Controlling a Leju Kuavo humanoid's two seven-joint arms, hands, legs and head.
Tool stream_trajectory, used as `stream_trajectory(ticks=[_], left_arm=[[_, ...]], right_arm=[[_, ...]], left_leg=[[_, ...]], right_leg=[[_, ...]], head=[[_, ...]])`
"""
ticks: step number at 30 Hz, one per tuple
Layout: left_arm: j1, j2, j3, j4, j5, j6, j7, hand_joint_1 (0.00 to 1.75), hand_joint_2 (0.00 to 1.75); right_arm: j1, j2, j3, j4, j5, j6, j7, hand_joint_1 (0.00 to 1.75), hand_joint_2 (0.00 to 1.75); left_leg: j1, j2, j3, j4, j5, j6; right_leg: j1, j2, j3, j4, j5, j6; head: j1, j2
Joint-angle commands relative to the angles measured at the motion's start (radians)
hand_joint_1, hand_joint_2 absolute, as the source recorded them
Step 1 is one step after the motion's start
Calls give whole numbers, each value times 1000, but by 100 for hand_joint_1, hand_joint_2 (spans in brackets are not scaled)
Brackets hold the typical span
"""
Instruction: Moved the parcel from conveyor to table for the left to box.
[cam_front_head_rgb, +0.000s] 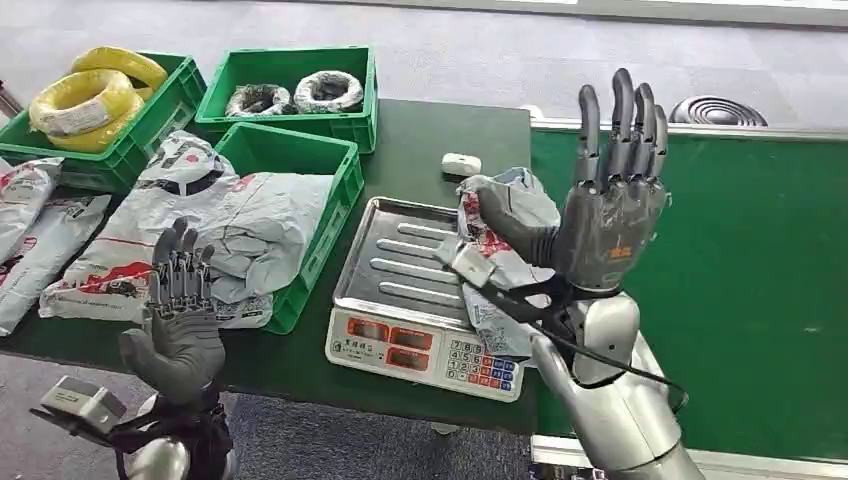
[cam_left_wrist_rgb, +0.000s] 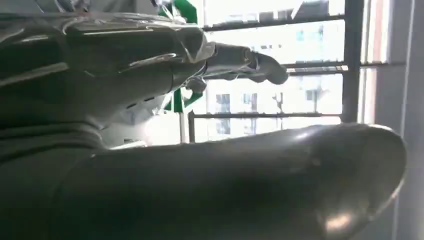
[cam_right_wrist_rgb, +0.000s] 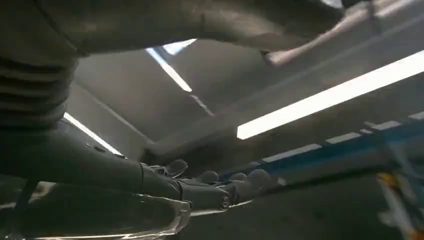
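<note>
While the right hand (cam_front_head_rgb: 610, 215) stands raised with its fingers spread and pointing to 12 o'clock, palm empty, the parcel (cam_front_head_rgb: 505, 250), a crumpled grey mailer with red print, lies at the 3 o'clock edge of the weighing scale (cam_front_head_rgb: 425, 300), partly on the steel pan and partly overhanging toward the green conveyor (cam_front_head_rgb: 760, 280). The thumb of that hand reaches toward 9 o'clock across the parcel's upper fold; whether it touches the plastic cannot be told. The left hand (cam_front_head_rgb: 180, 310) hovers at 7 o'clock of the scene, fingers straight and apart, holding nothing, in front of the near green crate (cam_front_head_rgb: 335, 215), which is piled with similar grey mailers (cam_front_head_rgb: 200, 225).

Judged risks: the parcel rests across the pan's rim, so a brush from the right hand's thumb or wrist could tip it off toward the belt or into the gap between scale and conveyor. The slack film offers little to grip and may slip or snag on a finger. A small white object (cam_front_head_rgb: 461, 163) at 12 o'clock of the scale could be knocked by a wide sweep. The left hand's reach to the parcel crosses the scale's keypad (cam_front_head_rgb: 480, 365), which could be pressed by accident.
</note>
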Motion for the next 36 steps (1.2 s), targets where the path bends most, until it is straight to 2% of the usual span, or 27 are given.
stream_trajectory(ticks=[1, 3, 4, 5, 6, 7, 8, 9, 12, 13, 14, 15, 16, 17, 19, 21, 25, 26, 28, 29, 30, 31, 33, 34, 35, 36], left_arm=[[-7, 5, -7, 32, -3, 5, 2, 0, 0], [-7, 5, -7, 32, -3, 5, 2, 0, 0], [-5, 4, -9, 34, -15, 15, 2, 0, 0], [-3, 4, -9, 34, -19, 23, 2, 0, 0], [5, 5, -12, 31, -23, 30, 2, 0, 0], [11, -4, -1, 29, -37, 20, 2, 0, 0], [17, 3, -4, 24, -34, 29, 2, 0, 0], [23, 9, -10, 23, -32, 45, 2, 0, 0], [14, 31, -52, 40, -91, 84, 2, 0, 0], [-15, 55, -94, 61, -190, 104, 2, 0, 0], [-60, 62, -126, 98, -285, 134, 13, 0, 0], [-120, 66, -166, 140, -425, 164, 74, 0, 0], [-181, 83, -231, 186, -493, 201, 122, 0, 0], [-247, 61, -261, 253, -574, 186, 155, 0, 0], [-247, 61, -261, 253, -574, 186, 155, 0, 0], [-247, 61, -261, 253, -574, 186, 155, 0, 0], [-247, 61, -261, 253, -574, 186, 155, 0, 0], [-287, 48, -288, 305, -640, 159, 177, 0, 0], [-387, 20, -321, 406, -647, 139, 210, 0, 0], [-429, 18, -351, 441, -642, 169, 242, 0, 0], [-485, 3, -377, 498, -658, 150, 264, 0, 0], [-553, -24, -404, 563, -693, 146, 287, 0, 0], [-618, -67, -433, 639, -708, 151, 301, 0, 0], [-634, -81, -453, 656, -711, 147, 302, 0, 0], [-640, -87, -465, 662, -711, 143, 302, 0, 175], [-647, -90, -478, 669, -712, 139, 303, 0, 175]], right_arm=[[121, 71, -214, -323, 51, -3, -120, 0, 0], [121, 71, -214, -323, 51, -3, -120, 0, 0], [135, 87, -217, -387, 51, -3, -135, 0, 0], [157, 117, -231, -425, -6, -3, -197, 0, 0], [203, 209, -318, -466, -75, -3, -366, 0, 0], [224, 225, -337, -470, -85, -3, -400, 0, 0], [250, 294, -391, -474, -132, -3, -512, 0, 0], [272, 383, -498, -459, -225, -3, -686, 0, 0], [300, 395, -515, -447, -289, -3, -686, 0, 0], [304, 395, -534, -434, -309, -3, -686, 0, 0], [296, 358, -504, -422, -281, -3, -599, 0, 0], [313, 395, -576, -389, -361, -3, -686, 0, 0], [322, 395, -595, -374, -378, -3, -686, 0, 0], [323, 395, -610, -341, -401, -3, -686, 0, 0], [323, 395, -610, -341, -401, -3, -686, 0, 0], [323, 395, -610, -341, -401, -3, -686, 0, 0], [323, 395, -610, -341, -401, -3, -686, 0, 0], [329, 395, -577, -335, -363, -3, -627, 0, 0], [330, 395, -633, -282, -438, -3, -686, 0, 0], [387, 395, -550, -356, -371, -3, -596, 0, 0], [331, 395, -647, -256, -449, -3, -674, 0, 0], [330, 395, -662, -240, -451, -3, -665, 0, 0], [335, 395, -690, -232, -458, -3, -670, 0, 0], [340, 395, -712, -238, -463, -3, -672, 0, 0], [346, 395, -727, -241, -479, -3, -681, 0, 0], [348, 395, -743, -250, -481, -3, -678, 0, 0]], left_leg=[[0, -4, 1, -1, 1, 1], [0, 1, 1, -1, 0, 1], [-1, -1, 1, -1, 1, 1], [-1, -1, 2, -2, 1, 1], [-1, 0, 1, -1, 0, 0], [-1, -1, 2, -1, 1, 1], [-1, -2, 3, -1, 0, 0], [-1, -1, 3, -2, 0, 0], [0, -1, 4, -1, 0, 0], [0, -3, 7, -4, 0, 0], [0, -2, 4, -2, 0, 0], [0, -3, 3, -2, 1, 0], [0, -4, 4, -2, 1, 1], [0, -8, 3, -2, 2, 1], [0, -11, 3, -2, 4, 1], [-1, -4, 4, -2, 2, 1], [-2, 2, 6, -3, 2, 1], [-1, 2, 6, -2, 1, 1], [-1, -1, 6, -4, 3, 1], [-1, -3, 4, -1, 2, 1], [-1, -2, 5, -1, 2, 1], [-1, -5, 3, -1, 3, 1], [-1, -2, 3, 0, 2, 2], [0, -8, 1, 1, 4, 2], [0, -4, 2, 1, 3, 2], [-1, -3, 3, 0, 3, 2]], right_leg=[[0, -3, 3, -1, -1, 0], [0, 0, 2, 0, 0, -1], [-1, -1, 3, -1, 0, -1], [-1, 0, 4, -2, 0, -1], [-1, -1, 3, 0, 0, -1], [-1, -1, 3, -1, 0, -1], [-1, -2, 4, 0, -1, -1], [-1, -2, 4, -1, -1, -1], [0, -1, 4, 0, -1, -1], [0, -1, 7, -3, -1, -2], [0, -1, 5, -1, -1, -1], [0, -3, 5, -1, -1, -1], [0, -4, 6, -2, 0, -1], [0, -7, 6, -2, 0, -1], [0, -10, 7, -3, 0, -1], [-1, -3, 6, -2, 0, -1], [-2, 2, 7, -3, 3, -1], [-1, 1, 6, -2, 3, 0], [-1, 0, 7, -5, 3, -1], [-1, -4, 7, -2, 2, 0], [-1, -3, 6, -2, 2, 0], [-1, -5, 5, -2, 2, 0], [-1, -2, 5, -1, 3, 0], [0, -8, 5, -2, 3, 1], [0, -5, 5, -2, 3, 0], [-1, -4, 5, -2, 3, 1]], head=[[0, 0], [0, 0], [-1, 0], [0, 0], [0, 0], [0, 0], [0, 0], [0, 0], [0, 0], [-1, 0], [0, 0], [0, 0], [0, 0], [0, 0], [0, 0], [0, 0], [0, 0], [0, 0], [0, 0], [0, 0], [0, 0], [-1, 0], [0, 0], [0, 0], [-1, 0], [0, 0]])
